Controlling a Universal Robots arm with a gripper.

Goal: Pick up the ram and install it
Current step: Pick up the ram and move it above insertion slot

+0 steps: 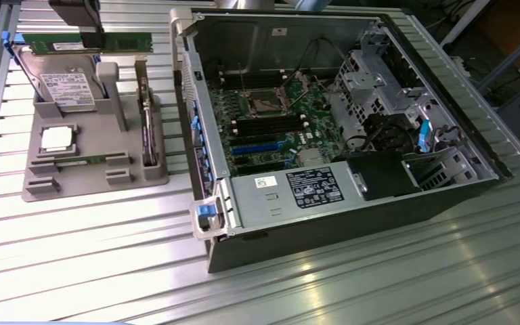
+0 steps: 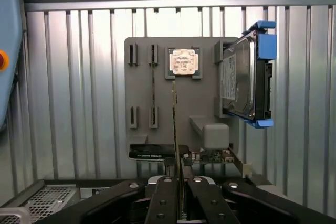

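Clamping the near-closed jaws of the gripper (image 2: 181, 184) onto the thin ram (image 2: 175, 119), its long axis lying level across the exterior view, above the grey tray (image 1: 79, 186) and to the exterior view's left of the open computer case (image 1: 269, 40).

At eleven o'clock in the exterior view, the gripper (image 1: 91, 35) is a dark, boxy block, matt black to charcoal, narrowing toward its tips. From the wrist camera it is a black metal linkage. Two flat, straight-edged inner fingers (image 2: 163, 199) are flanked by two broader outer links (image 2: 102, 201) that splay outward. Each bar carries a round silver pivot screw (image 2: 130, 185) near its end, four in all. Small dark holes dot the inner fingers. The finish is satin black, with a faint sheen along the edges.
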